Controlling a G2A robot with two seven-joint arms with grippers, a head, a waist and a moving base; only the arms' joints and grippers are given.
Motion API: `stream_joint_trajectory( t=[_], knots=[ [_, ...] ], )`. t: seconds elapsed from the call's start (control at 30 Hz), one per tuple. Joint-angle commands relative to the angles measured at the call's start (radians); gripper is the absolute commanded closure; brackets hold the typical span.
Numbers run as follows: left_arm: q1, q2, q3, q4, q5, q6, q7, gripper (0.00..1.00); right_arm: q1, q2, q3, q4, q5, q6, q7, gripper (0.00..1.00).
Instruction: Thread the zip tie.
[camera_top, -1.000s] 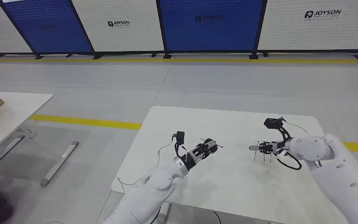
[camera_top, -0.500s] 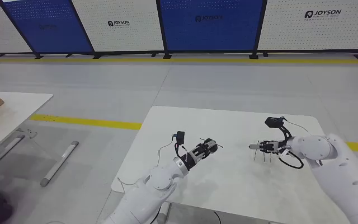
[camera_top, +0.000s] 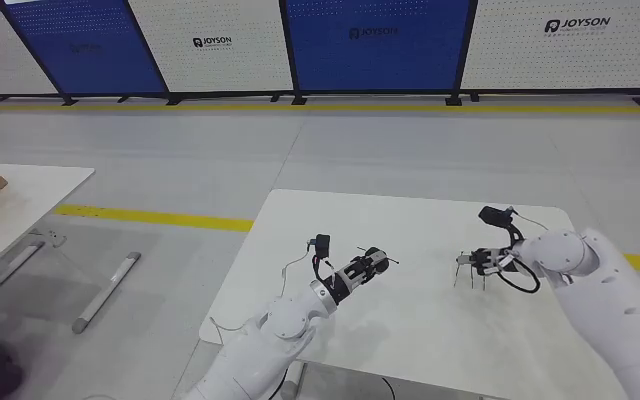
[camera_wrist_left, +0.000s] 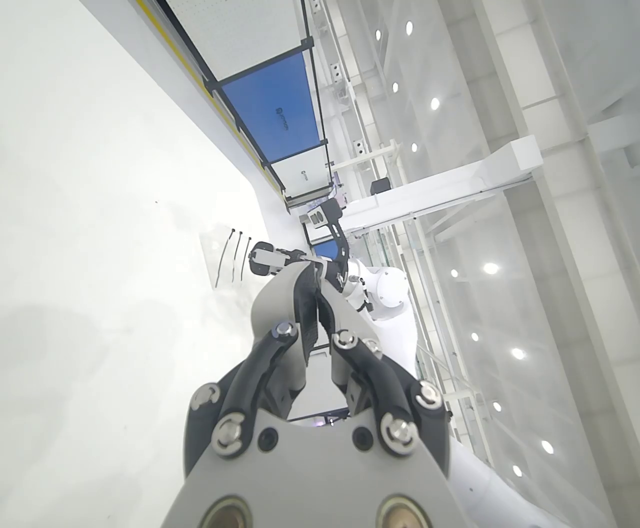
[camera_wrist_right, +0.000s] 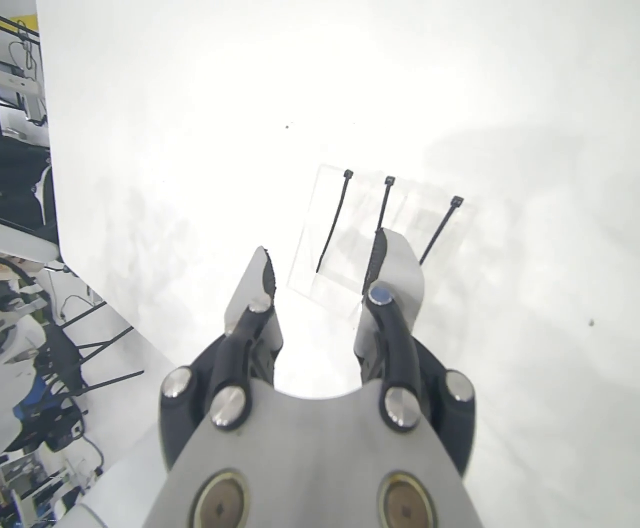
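The zip ties (camera_wrist_right: 334, 220) are thin black plastic, and they lie on a clear, see-through plastic sheet (camera_wrist_right: 360, 220). The table (camera_wrist_right: 200, 125) is white, smooth and matt. The right gripper (camera_wrist_right: 322, 242) and the left gripper (camera_wrist_left: 316, 280) have smooth grey shells that look like metal, shiny silver screws, and black pads (camera_wrist_right: 374, 257) with tiny rough ridges.

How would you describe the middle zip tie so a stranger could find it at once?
On the white table, find the clear sheet just ahead of the open right gripper. Three black zip ties lie on it side by side; pick the middle zip tie, the one between the other two.
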Motion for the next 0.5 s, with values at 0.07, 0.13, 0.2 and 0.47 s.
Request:
stream_joint_trajectory(
  t=[0.07,0.13,0.2,0.47],
  knots=[
    [0.000,0.000,0.000,0.000,0.000,0.000,0.000,1.00,0.017,-0.010,-0.009,0.036,0.004,0.020,0.008,0.64],
    [0.000,0.000,0.000,0.000,0.000,0.000,0.000,1.00,0.025,-0.014,-0.014,0.051,0.001,0.034,0.014,0.64],
    [0.000,0.000,0.000,0.000,0.000,0.000,0.000,1.00,0.033,-0.020,-0.022,0.066,0.000,0.046,0.026,0.63],
    [0.000,0.000,0.000,0.000,0.000,0.000,0.000,1.00,0.063,-0.041,-0.044,0.109,-0.016,0.094,0.028,0.67]
  ],
)
